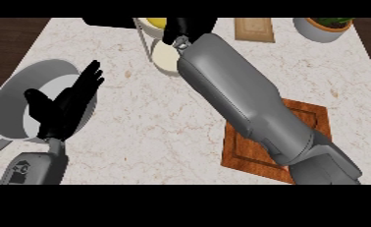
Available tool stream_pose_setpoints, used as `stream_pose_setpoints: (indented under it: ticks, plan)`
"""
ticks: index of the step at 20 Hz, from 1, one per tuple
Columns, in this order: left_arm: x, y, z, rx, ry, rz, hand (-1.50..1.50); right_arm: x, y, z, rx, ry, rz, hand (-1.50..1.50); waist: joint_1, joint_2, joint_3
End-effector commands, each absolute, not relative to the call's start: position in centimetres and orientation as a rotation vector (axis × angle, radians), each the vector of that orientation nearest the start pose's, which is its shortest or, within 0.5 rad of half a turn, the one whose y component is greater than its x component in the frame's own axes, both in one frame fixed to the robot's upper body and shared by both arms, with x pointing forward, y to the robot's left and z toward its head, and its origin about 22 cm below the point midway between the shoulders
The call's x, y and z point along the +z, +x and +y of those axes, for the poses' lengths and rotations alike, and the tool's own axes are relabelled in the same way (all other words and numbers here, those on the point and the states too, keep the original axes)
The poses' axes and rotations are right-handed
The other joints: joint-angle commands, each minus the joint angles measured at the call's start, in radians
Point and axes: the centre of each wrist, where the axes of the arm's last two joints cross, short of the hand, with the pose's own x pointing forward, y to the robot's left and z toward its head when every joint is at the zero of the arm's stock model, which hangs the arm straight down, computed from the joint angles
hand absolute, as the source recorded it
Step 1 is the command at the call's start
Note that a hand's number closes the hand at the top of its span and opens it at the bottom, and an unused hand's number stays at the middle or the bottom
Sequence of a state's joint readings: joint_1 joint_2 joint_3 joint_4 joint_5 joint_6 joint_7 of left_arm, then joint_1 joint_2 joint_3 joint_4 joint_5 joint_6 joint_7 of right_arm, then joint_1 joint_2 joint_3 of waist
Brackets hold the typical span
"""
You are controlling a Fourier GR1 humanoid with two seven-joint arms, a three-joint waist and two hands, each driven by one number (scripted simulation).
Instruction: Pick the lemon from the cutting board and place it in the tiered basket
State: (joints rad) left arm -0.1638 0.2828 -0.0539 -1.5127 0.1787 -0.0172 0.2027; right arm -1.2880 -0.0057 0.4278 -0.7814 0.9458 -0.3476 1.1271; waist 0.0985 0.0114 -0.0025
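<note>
Lemon point(154, 23) shows at the worktop's point(145, 123) far edge, at the top of the tiered basket point(165, 58), just beside our right hand point(187, 28) — whether that hand holds it we cannot tell. Our left hand point(69, 100) rests by the left edge, fingers spread — the cutting board point(313, 115) lies near the right edge.

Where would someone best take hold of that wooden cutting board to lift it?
Probably by its left edge, coming in from the left. The cutting board lies flat on the counter, so only its thin rim offers a hold. The right forearm crosses over its middle, while the left side is uncovered.
</note>
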Motion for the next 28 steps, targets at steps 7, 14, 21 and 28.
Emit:
stream_pose_setpoints:
  ticks: [7,14,21,28]
  plan:
    - [4.1,27.9,27.2,-0.159,0.02,-1.453,0.0,17.7,41.7,0.4,0.182,-1.306,-1.449,1.5,-0.008,0.012,0.0]
    - [3.8,27.9,25.4,-0.194,-0.011,-1.45,0.0,18.4,42.7,0.4,0.185,-1.327,-1.421,-1.5,0.026,0.019,-0.001]
    - [5.1,28.4,26.2,-0.199,-0.009,-1.458,0.0,19.1,43.2,-0.1,-0.03,-1.189,-1.5,-1.5,0.017,0.016,0.001]
    - [4.2,27.9,26.3,-0.176,0.009,-1.463,0.0,21.2,43.1,0.1,-0.323,-1.022,-1.634,-1.5,-0.006,0.01,0.001]
